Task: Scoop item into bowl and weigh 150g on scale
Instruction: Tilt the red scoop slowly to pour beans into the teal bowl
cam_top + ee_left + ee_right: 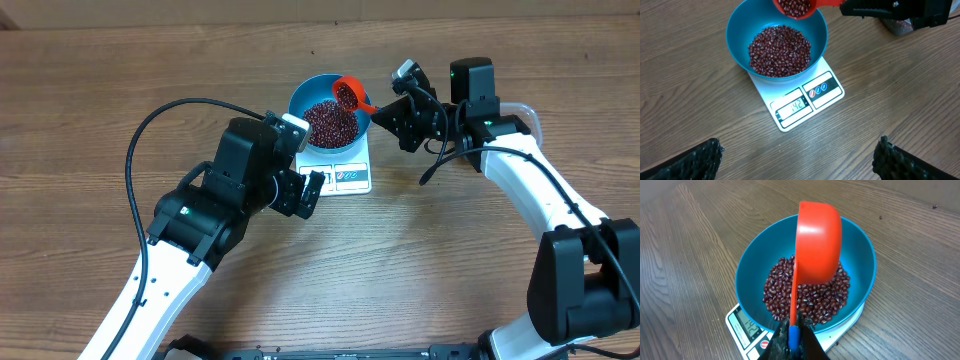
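Looking down from overhead, the right gripper is clamped on the handle of an orange scoop, tipped over the rim of the blue bowl just past its fingertips. The bowl sits on the white scale. The left gripper hangs spread wide, holding nothing, by a front corner of the scale. Left wrist view: dark maroon beans, small glossy ovals, are heaped in the bowl's bottom straight ahead of the open fingers, with more in the scoop. Right wrist view: the scoop's smooth outer side faces the camera, beans piled right below it.
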### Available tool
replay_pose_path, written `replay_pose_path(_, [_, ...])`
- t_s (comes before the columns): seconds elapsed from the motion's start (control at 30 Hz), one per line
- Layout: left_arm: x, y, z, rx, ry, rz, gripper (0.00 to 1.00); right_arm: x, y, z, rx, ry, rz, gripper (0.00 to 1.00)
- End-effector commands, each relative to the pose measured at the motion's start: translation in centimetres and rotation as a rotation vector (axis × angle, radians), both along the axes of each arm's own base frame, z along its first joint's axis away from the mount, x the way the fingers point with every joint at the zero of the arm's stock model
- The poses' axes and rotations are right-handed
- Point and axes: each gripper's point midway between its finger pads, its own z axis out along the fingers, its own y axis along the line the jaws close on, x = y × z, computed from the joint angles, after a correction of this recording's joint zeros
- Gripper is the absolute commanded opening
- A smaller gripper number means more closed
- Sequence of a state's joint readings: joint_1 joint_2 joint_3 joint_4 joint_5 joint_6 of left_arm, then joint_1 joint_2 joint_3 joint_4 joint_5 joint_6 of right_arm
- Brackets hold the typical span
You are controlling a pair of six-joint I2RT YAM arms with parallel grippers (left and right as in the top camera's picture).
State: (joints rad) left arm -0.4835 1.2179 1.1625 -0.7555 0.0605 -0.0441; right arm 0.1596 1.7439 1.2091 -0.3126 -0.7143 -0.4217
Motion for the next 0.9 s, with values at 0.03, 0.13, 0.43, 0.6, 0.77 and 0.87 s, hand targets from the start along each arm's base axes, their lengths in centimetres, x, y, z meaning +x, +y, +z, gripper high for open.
replay_pose_path(0.03, [-0.05, 0.08, -0.54, 0.014, 0.007, -0.016, 1.0, 0.0, 0.12, -0.32, -0.038, -0.049, 0.03, 0.04])
replay_pose_path(0.13, [-0.05, 0.08, -0.54, 0.014, 0.007, -0.016, 1.0, -0.06, 0.26, -0.26, -0.036, -0.052, 0.036, 0.04])
replay_pose_path(0.43, [-0.05, 0.08, -0.54, 0.014, 0.007, -0.016, 1.0, -0.42, 0.79, -0.52, -0.071, -0.089, 0.079, 0.04])
replay_pose_path(0.6, [-0.05, 0.08, -0.54, 0.014, 0.007, -0.016, 0.99, -0.31, 0.62, -0.68, -0.083, -0.087, 0.069, 0.04])
replay_pose_path(0.77, [-0.05, 0.08, -0.54, 0.014, 0.007, -0.016, 1.0, -0.35, 0.61, -0.72, -0.083, -0.084, 0.069, 0.04])
replay_pose_path(0.87, [-0.05, 0.08, -0.54, 0.014, 0.007, -0.016, 1.0, -0.38, 0.62, -0.75, -0.084, -0.082, 0.069, 0.04])
